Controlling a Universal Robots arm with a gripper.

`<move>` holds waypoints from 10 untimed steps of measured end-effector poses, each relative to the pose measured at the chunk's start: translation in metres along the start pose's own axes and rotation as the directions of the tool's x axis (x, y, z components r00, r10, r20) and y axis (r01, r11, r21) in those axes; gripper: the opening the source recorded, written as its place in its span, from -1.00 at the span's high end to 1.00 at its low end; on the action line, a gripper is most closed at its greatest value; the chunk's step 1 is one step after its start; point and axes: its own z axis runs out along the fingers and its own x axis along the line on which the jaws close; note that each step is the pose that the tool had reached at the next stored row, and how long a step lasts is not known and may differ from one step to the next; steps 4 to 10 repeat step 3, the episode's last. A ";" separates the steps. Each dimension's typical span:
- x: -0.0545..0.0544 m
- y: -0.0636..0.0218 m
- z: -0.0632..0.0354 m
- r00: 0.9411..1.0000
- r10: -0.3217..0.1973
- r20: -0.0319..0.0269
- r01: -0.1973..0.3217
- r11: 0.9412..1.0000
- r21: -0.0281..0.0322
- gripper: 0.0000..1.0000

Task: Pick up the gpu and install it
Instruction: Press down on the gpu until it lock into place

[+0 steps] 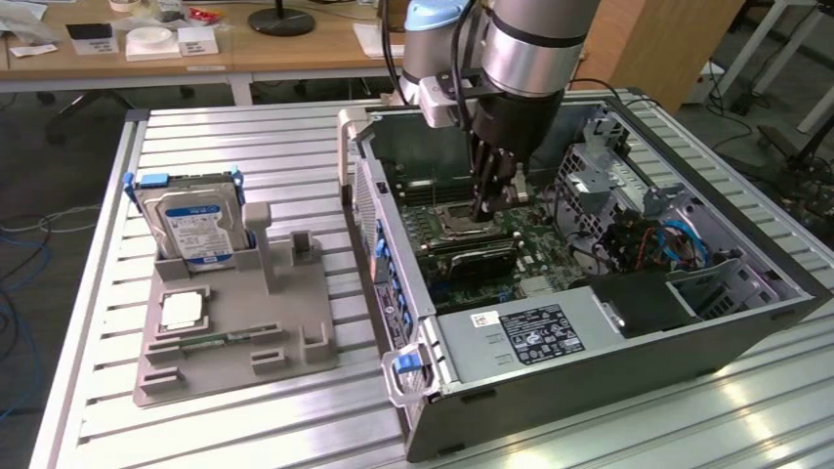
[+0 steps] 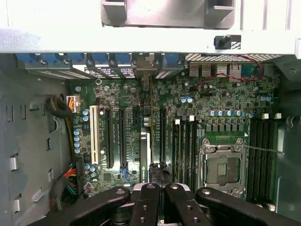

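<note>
The gpu (image 2: 145, 141) stands on edge in a slot of the green motherboard (image 2: 211, 101), and its silvery bracket (image 2: 145, 66) meets the case's rear wall. In the exterior view the gpu (image 1: 478, 256) is a dark slab low inside the open computer case (image 1: 729, 322). My gripper (image 1: 485, 209) reaches down into the case from above, shut, its tips just over the card's upper edge. In the wrist view the black fingers (image 2: 146, 207) are pressed together over the card's near end. Whether they touch the card I cannot tell. Nothing is clamped between them.
A bare CPU socket (image 2: 221, 167) and memory slots (image 2: 186, 146) lie beside the card. The power supply (image 1: 541, 332) and drive cage (image 1: 612, 186) crowd the case. On the slatted table a grey holder (image 1: 234, 322) carries a blue-labelled hard drive (image 1: 195, 230) and a memory stick (image 1: 215, 340).
</note>
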 end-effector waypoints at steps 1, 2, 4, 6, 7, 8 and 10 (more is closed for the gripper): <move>0.000 0.0000 0.0000 1.000 0.000 0.000 0.000 1.000 0.000 0.79; 0.000 0.0000 0.0000 1.000 0.000 0.000 0.000 1.000 0.000 0.79; 0.000 0.0000 0.0000 1.000 0.000 0.000 0.000 1.000 0.000 0.79; 0.000 0.0000 0.0000 1.000 0.000 0.000 0.000 1.000 0.000 0.79; 0.000 0.0000 0.0000 1.000 0.000 0.000 0.000 1.000 0.000 0.79; 0.000 0.0000 0.0000 1.000 0.000 0.000 0.000 1.000 0.000 0.79; 0.000 0.0000 0.0000 1.000 0.000 0.000 0.000 1.000 0.000 0.79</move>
